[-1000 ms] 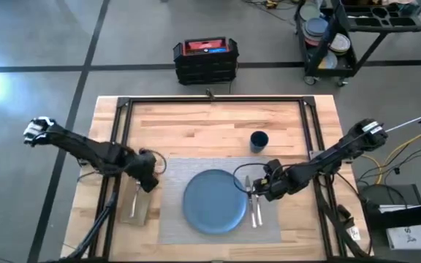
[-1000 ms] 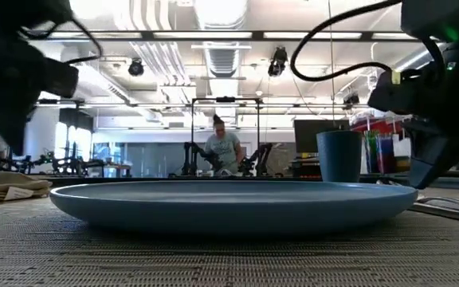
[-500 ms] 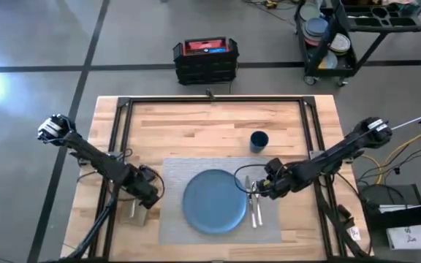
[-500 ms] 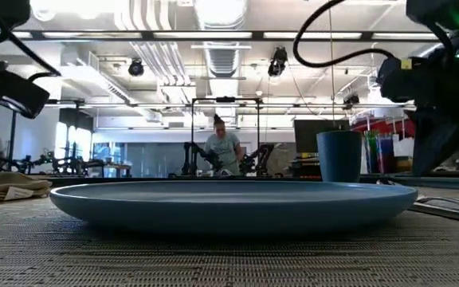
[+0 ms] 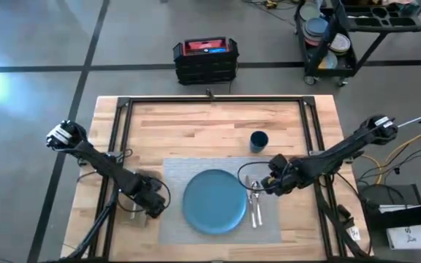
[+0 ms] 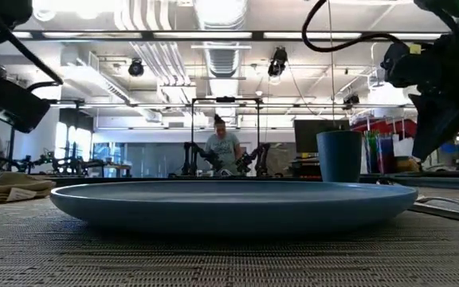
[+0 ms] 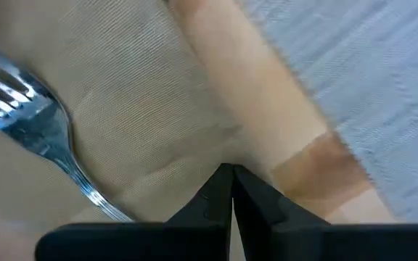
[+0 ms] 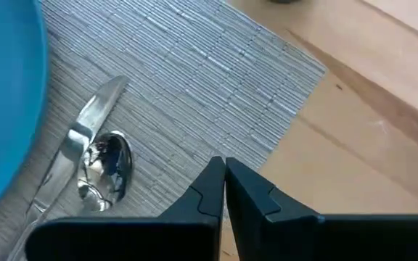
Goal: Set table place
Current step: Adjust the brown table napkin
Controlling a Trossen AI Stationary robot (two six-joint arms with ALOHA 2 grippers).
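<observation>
Beyond the butcher-block wooden table (image 5: 210,124), a black cart (image 5: 342,36) carried stacked dishes, and the low view alone showed a person (image 6: 221,151) far back in the room. On the table lay the grey woven rectangular placemat (image 5: 174,219), with the round blue plate (image 5: 214,201) at its centre. Right of the plate on the placemat lay the silver knife (image 8: 71,145) and spoon (image 8: 107,170); the small dark-blue cup (image 5: 259,140) stood beyond the placemat. Left of the placemat, my left gripper (image 7: 231,181) was down with fingers pressed together on the edge of the tan folded cloth napkin (image 7: 136,109) bearing the silver fork (image 7: 27,116), which only my left wrist view showed clearly. My right gripper (image 8: 223,174) was likewise closed, holding nothing, above the placemat's edge.
</observation>
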